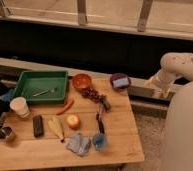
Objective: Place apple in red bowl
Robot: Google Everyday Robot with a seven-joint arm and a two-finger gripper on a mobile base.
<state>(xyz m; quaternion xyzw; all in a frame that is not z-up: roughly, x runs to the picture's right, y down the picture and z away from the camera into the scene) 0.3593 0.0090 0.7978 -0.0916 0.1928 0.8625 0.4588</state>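
— If after apple (72, 121), look mid-table (121, 125), on bare wood: just right of banana (56, 127), just below chili (66, 106), touching neither.

— And red bowl (82, 81)?

— At back edge, just right of green tray (40, 86), well apart from apple.

— Around those?

— Dark cluster (92, 94) just in front of red bowl. Purple bowl (120, 81) at back right corner. Blue cloth (79, 144) and blue cup (99, 141) near front edge. Paper cup (20, 106), black block (38, 125) and metal cup (6, 133) along left side.

— Arm?

— Find gripper (157, 85) off table's right side, beyond purple bowl, at end of white arm (179, 64), well apart from apple. Clenched or released: cannot tell.
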